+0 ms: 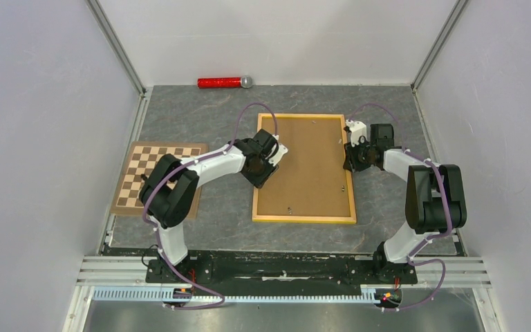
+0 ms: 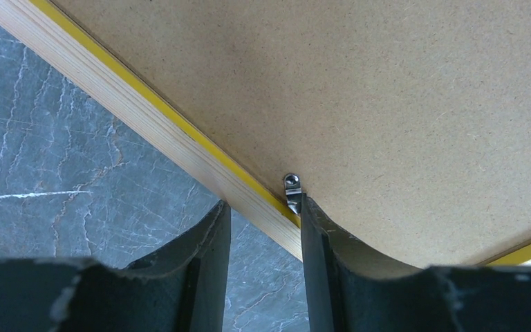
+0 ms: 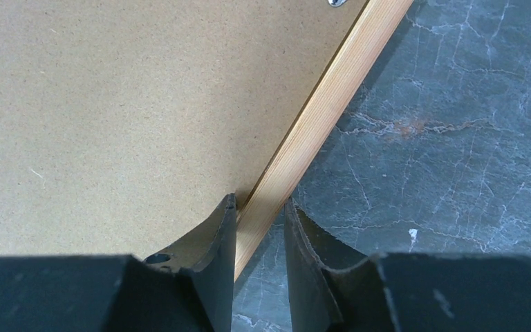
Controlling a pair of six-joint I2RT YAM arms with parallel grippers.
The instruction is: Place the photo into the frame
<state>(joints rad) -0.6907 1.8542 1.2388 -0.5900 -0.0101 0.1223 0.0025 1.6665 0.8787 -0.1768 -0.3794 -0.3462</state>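
Observation:
The yellow-orange wooden frame [image 1: 304,219] lies flat in the middle of the grey mat, with the brown backing board [image 1: 311,162] filling it. The photo is hidden. My left gripper [image 1: 258,180] is at the frame's left rail [image 2: 180,138]. Its jaws stand open astride the rail [image 2: 263,207], and the right fingertip touches a small metal clip [image 2: 292,190] on the board's edge. My right gripper [image 1: 351,164] is at the right rail [image 3: 332,97]. Its jaws are closed on that rail [image 3: 261,204], one finger over the board [image 3: 110,104].
A brown-and-cream chessboard [image 1: 135,173] lies at the left, partly under my left arm. A red cylinder with a silver end [image 1: 222,83] lies against the back wall. White walls close in the mat on three sides. Another metal clip [image 3: 337,2] shows on the board's right edge.

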